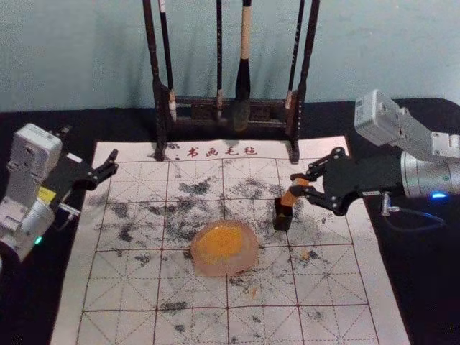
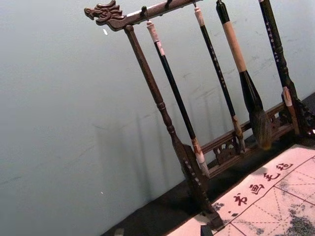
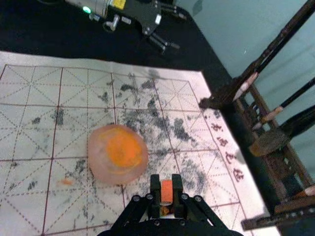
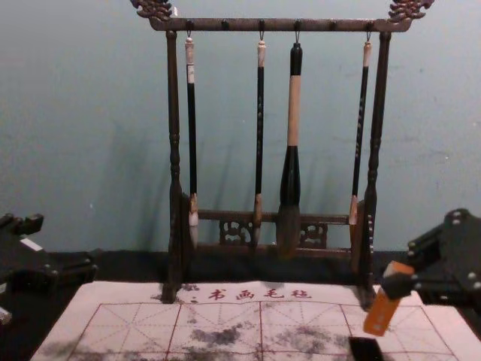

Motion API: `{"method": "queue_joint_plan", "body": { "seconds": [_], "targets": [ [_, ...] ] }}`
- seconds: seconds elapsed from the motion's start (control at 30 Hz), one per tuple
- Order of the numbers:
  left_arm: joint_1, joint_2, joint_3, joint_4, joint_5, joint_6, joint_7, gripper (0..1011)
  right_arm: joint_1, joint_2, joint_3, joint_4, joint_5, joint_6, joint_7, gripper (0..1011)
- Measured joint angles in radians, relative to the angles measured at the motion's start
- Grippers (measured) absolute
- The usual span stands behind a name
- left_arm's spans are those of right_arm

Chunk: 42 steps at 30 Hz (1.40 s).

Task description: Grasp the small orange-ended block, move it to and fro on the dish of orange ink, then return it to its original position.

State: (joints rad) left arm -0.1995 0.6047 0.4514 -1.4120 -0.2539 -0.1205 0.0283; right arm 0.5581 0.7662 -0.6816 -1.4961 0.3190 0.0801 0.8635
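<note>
The right gripper clamps the block, tilted in the chest view. Left of that gripper, the head view shows ink in a dish; left gripper idle, fingers apart.

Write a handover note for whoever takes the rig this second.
Right end effector: shut on the orange block, tilted just over the small black box, right of the dish.
Left end effector: open, idle by the mat's left edge.
Dish: on the felt calligraphy mat, orange ink inside.
Done: block grasped. Whether it has been rubbed is unclear.
Left: rub it if needed, then return it, probably to the box.
</note>
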Motion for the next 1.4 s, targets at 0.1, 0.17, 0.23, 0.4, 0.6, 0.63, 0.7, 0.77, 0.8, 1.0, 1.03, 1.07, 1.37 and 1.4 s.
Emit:
{"method": "queue_joint_plan", "body": {
  "seconds": [0.1,0.17,0.23,0.4,0.6,0.63,0.7,0.77,0.8,1.0,1.03,1.07,1.37,1.4],
  "targets": [
    [0.000,0.000,0.000,0.000,0.000,0.000,0.000,1001,0.001,0.000,-0.003,0.008,-0.004,0.006,0.005,142],
    [0.000,0.000,0.000,0.000,0.000,0.000,0.000,1001,0.004,-0.003,-0.006,0.018,-0.008,0.010,0.011,142],
    [0.000,0.000,0.000,0.000,0.000,0.000,0.000,1001,0.010,-0.008,-0.011,0.030,-0.012,0.014,0.019,142],
    [0.000,0.000,0.000,0.000,0.000,0.000,0.000,1001,0.027,-0.027,-0.021,0.066,-0.024,0.020,0.024,142],
    [0.000,0.000,0.000,0.000,0.000,0.000,0.000,1001,0.043,-0.051,-0.027,0.103,-0.032,0.023,0.022,142],
    [0.000,0.000,0.000,0.000,0.000,0.000,0.000,1001,0.044,-0.054,-0.028,0.107,-0.032,0.023,0.022,142],
    [0.000,0.000,0.000,0.000,0.000,0.000,0.000,1001,0.047,-0.059,-0.030,0.114,-0.033,0.023,0.022,140],
    [0.000,0.000,0.000,0.000,0.000,0.000,0.000,1001,0.052,-0.067,-0.032,0.123,-0.034,0.023,0.022,142],
    [0.000,0.000,0.000,0.000,0.000,0.000,0.000,1001,0.053,-0.069,-0.033,0.127,-0.035,0.023,0.022,142],
    [0.000,0.000,0.000,0.000,0.000,0.000,0.000,1001,0.067,-0.085,-0.040,0.146,-0.040,0.023,0.025,142],
    [0.000,0.000,0.000,0.000,0.000,0.000,0.000,1001,0.068,-0.087,-0.041,0.147,-0.041,0.023,0.026,142],
    [0.000,0.000,0.000,0.000,0.000,0.000,0.000,1001,0.071,-0.089,-0.043,0.151,-0.044,0.023,0.027,142],
    [0.000,0.000,0.000,0.000,0.000,0.000,0.000,1001,0.082,-0.104,-0.056,0.178,-0.058,0.019,0.031,142],
    [0.000,0.000,0.000,0.000,0.000,0.000,0.000,1001,0.082,-0.104,-0.056,0.178,-0.058,0.019,0.031,142]
  ]
}}
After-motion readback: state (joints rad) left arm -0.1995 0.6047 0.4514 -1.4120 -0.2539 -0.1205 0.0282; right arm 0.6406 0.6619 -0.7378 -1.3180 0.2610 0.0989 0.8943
